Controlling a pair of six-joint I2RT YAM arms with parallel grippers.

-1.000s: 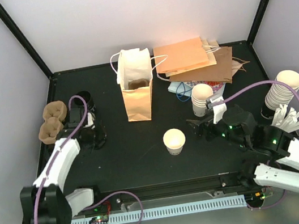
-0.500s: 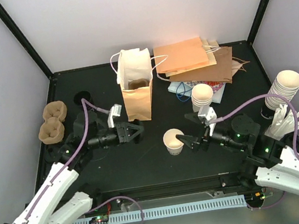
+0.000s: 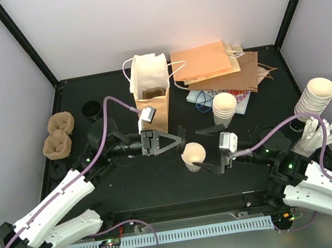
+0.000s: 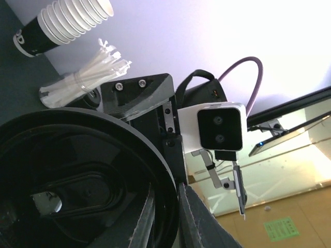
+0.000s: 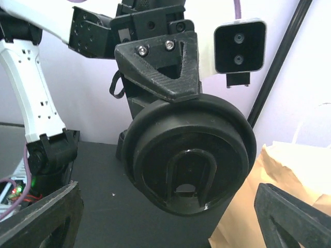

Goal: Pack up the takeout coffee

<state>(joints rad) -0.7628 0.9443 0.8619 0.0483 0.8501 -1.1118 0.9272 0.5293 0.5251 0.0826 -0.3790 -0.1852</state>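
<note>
Looking down on a black counter [image 3: 163,185], two robot arms meet near its middle. The left gripper [image 3: 170,140] is clamped on a round black lid [image 5: 190,155]. The lid stands on edge, its flat face upright and turned toward the right arm. The right wrist view meets it nearly head-on, with the sip hole toward the bottom.

A lidless white cup [image 3: 193,155] stands upright on the counter, just past the left gripper's fingertips and lower than them. The right gripper [image 3: 207,150] has its jaws spread wide, and the cup stands well below them, with the lid straight ahead of that gripper. Its fingertips do not touch the cup's sides.

The coffee is therefore in two parts: the lid in the left gripper, the cup well below the right. The right arm is nearer the cup; the left holds the lid. The cup's long axis is vertical and the lid's face is upright too. The lid probably has to tip flat and come down over the rim, likely with the right gripper steadying the cup.

On the far side of the left gripper, close by, an open paper bag [image 3: 154,110] stands upright, seemingly the place for packing.
</note>
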